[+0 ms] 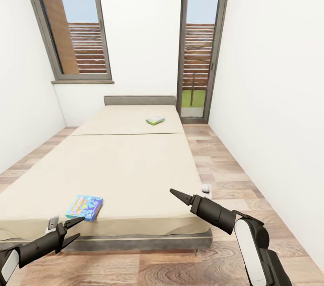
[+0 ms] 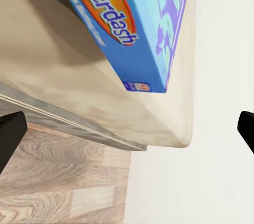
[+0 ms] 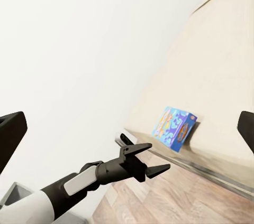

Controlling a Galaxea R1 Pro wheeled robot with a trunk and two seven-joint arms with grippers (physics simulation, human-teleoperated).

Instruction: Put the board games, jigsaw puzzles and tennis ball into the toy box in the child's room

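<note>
Lying flat near the bed's foot corner, a blue game (orange logo); another sits near the headboard. Left end effector hovers released beside it; right end effector open and empty.

Beige bed, blue board game (orange-and-purple print), light wood-plank floor.

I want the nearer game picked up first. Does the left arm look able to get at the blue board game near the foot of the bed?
Probably yes. The left gripper is open and sits just short of the blue board game, which lies flat near the bed edge with nothing between them.
</note>
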